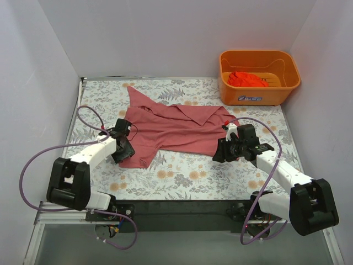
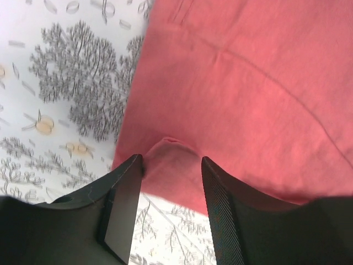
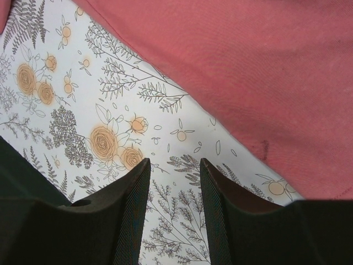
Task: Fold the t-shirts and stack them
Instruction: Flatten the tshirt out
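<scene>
Seen from above, the black head of each arm covers the part of the pink-red t-shirt it reaches: the left one hides the lower left corner, the right one the right edge. The garment lies crumpled rather than flat, with a narrow flap running to the upper left and a diagonal fold across the top, so neck and sleeves are hard to tell apart. It sits mid-desk on the flower-printed covering. The cloth is a matte, soft knit with faint creases and a stitched seam line.

The orange-red t-shirt is a bunched heap inside the glossy orange plastic basket at the far right corner. Only its top shows above the rim, so its shape cannot be read.

In the left wrist view the left jaws stand part-way open astride a small raised pucker of the pink-red hem. The hump is not squeezed flat, and the ribbed black fingers are cut off by the bottom edge.

In the right wrist view the right jaws are likewise part-way open, with bare printed desk between them and nothing held. The shirt's edge lies just beyond the tips, running off the frame to the upper left.

Purple cables loop from both arms
</scene>
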Robot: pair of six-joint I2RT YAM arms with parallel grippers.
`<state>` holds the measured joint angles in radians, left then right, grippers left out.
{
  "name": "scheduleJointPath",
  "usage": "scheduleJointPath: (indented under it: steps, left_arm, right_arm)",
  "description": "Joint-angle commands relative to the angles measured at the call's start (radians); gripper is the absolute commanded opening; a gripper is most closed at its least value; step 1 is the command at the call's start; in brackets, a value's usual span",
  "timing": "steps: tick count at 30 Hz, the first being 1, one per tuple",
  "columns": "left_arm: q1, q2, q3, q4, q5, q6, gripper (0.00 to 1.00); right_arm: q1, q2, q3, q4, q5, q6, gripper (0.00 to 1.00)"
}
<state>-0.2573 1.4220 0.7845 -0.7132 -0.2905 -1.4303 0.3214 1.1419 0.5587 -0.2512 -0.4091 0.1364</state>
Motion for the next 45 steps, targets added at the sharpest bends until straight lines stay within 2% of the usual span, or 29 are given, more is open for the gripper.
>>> scheduleJointPath:
  steps: [1, 7, 14, 20, 29, 33, 36, 38, 41, 45]
  left_arm:
    - [0.004, -0.118, -0.025, -0.039, 0.057, -0.03, 0.45]
    - [0.004, -0.132, -0.011, -0.091, 0.163, -0.038, 0.44]
    - [0.004, -0.164, -0.096, -0.077, 0.197, -0.064, 0.44]
    - [0.004, -0.204, -0.107, -0.091, 0.249, -0.058, 0.43]
    - [0.004, -0.274, -0.022, -0.15, 0.24, -0.041, 0.47]
    - [0.004, -0.304, 0.056, -0.14, 0.133, -0.064, 0.48]
    - [0.007, -0.267, 0.101, -0.111, 0.012, -0.059, 0.47]
    - [0.021, -0.177, 0.119, -0.06, -0.054, -0.027, 0.44]
    - [0.041, -0.026, 0.141, -0.045, -0.055, 0.001, 0.43]
    - [0.056, 0.052, 0.085, -0.005, -0.061, -0.019, 0.42]
  right_arm:
    - [0.004, 0.009, -0.005, 0.035, -0.025, 0.008, 0.48]
    - [0.004, -0.002, -0.003, 0.032, -0.023, 0.011, 0.48]
    - [0.002, 0.007, -0.006, 0.036, -0.028, 0.015, 0.48]
    - [0.004, -0.002, -0.011, 0.036, -0.028, 0.015, 0.48]
    - [0.004, -0.008, -0.006, 0.033, -0.016, 0.014, 0.48]
    - [0.004, 0.002, 0.024, 0.033, 0.033, 0.012, 0.48]
    - [0.002, 0.018, 0.049, 0.035, 0.049, 0.011, 0.48]
    - [0.004, 0.036, 0.063, 0.035, 0.047, 0.009, 0.48]
    - [0.004, 0.041, 0.063, 0.036, 0.033, 0.011, 0.48]
    - [0.004, 0.032, 0.044, 0.044, 0.016, 0.017, 0.48]
